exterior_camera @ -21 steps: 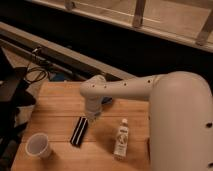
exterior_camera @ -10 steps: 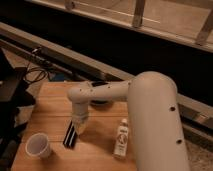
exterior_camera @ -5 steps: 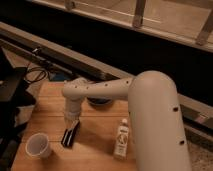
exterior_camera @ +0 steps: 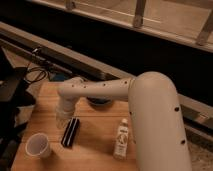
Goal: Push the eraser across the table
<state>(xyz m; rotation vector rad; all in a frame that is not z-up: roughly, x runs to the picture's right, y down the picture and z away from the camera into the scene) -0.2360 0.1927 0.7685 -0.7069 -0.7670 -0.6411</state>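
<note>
The gripper [exterior_camera: 62, 120] sits low over the counter [exterior_camera: 95, 145], just beside the upper left end of the eraser [exterior_camera: 70, 132]; whether it is open or closed I cannot tell, and it holds nothing that shows. The eraser lies flat, left of centre, with the cup [exterior_camera: 38, 145] near its lower left. Risk: a push toward that side could drive the eraser into the cup and tip it, or an off-centre contact could spin the eraser. The arm reaches in from the right, wrist bent downward.
</note>
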